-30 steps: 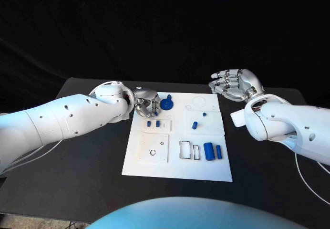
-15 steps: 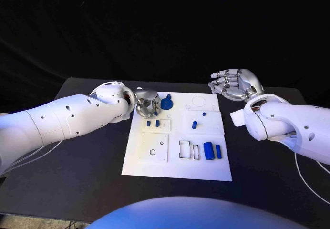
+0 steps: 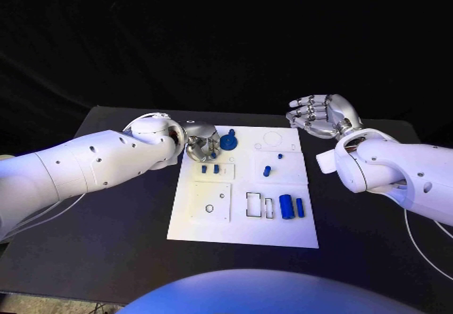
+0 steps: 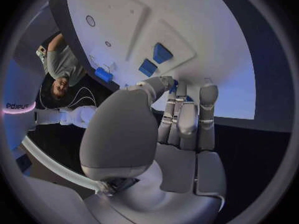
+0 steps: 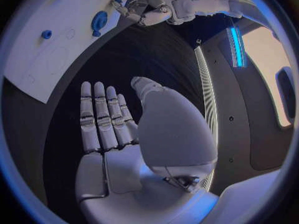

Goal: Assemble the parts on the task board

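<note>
The robot's left hand (image 3: 200, 142) hovers at the far left corner of the white task board (image 3: 243, 235), its fingers (image 4: 179, 115) curled just beside a small blue part (image 3: 228, 142) that stands there; whether they already pinch it cannot be told. The right hand (image 3: 323, 115) hangs released over the black tabletop (image 3: 113, 255) off the board's far right corner, fingers apart and holding nothing. The step in hand appears to be handling the small part, and the next move would call for a sure grip before lifting it toward its seat. Two small blue blocks (image 3: 209, 169) sit near the board's left edge, a small blue peg (image 3: 267, 172) lies mid-board, and two blue cylinders (image 3: 292, 207) lie beside open slots near its right edge
</note>
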`<act>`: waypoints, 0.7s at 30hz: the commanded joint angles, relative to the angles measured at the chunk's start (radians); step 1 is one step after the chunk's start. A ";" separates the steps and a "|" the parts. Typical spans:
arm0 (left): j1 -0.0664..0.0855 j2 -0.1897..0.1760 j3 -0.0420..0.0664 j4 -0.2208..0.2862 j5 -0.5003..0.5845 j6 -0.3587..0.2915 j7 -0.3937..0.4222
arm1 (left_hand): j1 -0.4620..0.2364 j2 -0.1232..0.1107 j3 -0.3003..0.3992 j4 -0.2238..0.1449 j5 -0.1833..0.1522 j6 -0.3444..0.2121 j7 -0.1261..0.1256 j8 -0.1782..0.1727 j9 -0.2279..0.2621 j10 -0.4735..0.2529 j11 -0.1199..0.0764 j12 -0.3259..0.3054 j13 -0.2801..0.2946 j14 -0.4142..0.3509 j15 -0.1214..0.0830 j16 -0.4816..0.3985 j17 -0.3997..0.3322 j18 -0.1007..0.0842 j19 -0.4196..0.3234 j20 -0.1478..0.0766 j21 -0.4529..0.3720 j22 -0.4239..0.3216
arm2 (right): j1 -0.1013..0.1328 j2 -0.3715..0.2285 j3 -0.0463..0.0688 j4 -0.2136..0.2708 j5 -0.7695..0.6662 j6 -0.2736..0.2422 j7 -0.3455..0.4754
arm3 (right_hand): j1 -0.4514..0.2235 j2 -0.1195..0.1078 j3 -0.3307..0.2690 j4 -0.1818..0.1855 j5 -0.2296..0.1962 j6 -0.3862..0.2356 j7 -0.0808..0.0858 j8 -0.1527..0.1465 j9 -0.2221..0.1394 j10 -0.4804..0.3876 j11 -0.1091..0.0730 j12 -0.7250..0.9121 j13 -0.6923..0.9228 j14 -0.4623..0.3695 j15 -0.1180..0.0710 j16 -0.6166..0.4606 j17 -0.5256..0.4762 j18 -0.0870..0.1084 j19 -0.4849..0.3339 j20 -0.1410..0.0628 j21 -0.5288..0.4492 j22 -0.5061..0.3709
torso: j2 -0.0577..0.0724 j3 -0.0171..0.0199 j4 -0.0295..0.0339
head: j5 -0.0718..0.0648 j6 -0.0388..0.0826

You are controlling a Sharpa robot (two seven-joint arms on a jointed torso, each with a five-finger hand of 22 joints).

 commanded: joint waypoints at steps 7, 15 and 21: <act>-0.003 -0.002 -0.001 0.005 0.006 -0.010 -0.001 | -0.039 -0.022 0.002 -0.010 -0.004 -0.081 0.006 -0.064 -0.020 -0.040 0.020 -0.045 -0.001 -0.018 0.015 -0.011 -0.038 -0.001 -0.030 0.011 -0.030 -0.044 | -0.002 0.000 0.000 0.001 -0.009 0.012 -0.002 | -0.014 0.000 0.005 -0.004 -0.006 0.007 0.062 -0.006 -0.002 0.000 0.007 -0.004 -0.001 -0.004 0.005 -0.006 -0.002 0.018 -0.002 0.008 -0.004 -0.003 | 0.000 0.0003 -0.0006 | 0.000 0.002; -0.003 -0.003 0.000 0.002 0.008 -0.010 -0.013 | -0.052 -0.029 -0.011 -0.014 -0.004 -0.116 0.008 -0.092 -0.031 -0.094 0.039 -0.076 -0.003 -0.040 0.030 -0.018 -0.076 0.005 -0.054 0.023 -0.052 -0.079 | -0.002 -0.001 0.000 -0.002 -0.014 0.018 -0.012 | -0.016 -0.002 0.004 -0.005 -0.007 0.007 0.062 -0.007 -0.003 -0.002 0.008 -0.006 -0.002 -0.005 0.006 -0.009 -0.005 0.017 -0.005 0.009 -0.004 -0.008 | 0.001 0.0001 -0.0007 | -0.001 0.002; -0.003 -0.007 0.000 -0.005 0.009 -0.019 -0.014 | -0.050 -0.026 -0.028 -0.019 -0.003 -0.136 0.006 -0.107 -0.037 -0.129 0.048 -0.085 -0.003 -0.064 0.039 -0.028 -0.118 0.011 -0.081 0.032 -0.073 -0.118 | -0.002 -0.002 0.000 -0.006 -0.026 0.025 -0.019 | -0.013 -0.007 0.005 -0.012 -0.009 0.013 0.061 -0.006 -0.002 -0.002 0.007 -0.008 -0.001 -0.004 0.007 -0.013 -0.011 0.018 -0.007 0.010 -0.004 -0.015 | 0.000 0.0002 -0.0006 | -0.001 0.002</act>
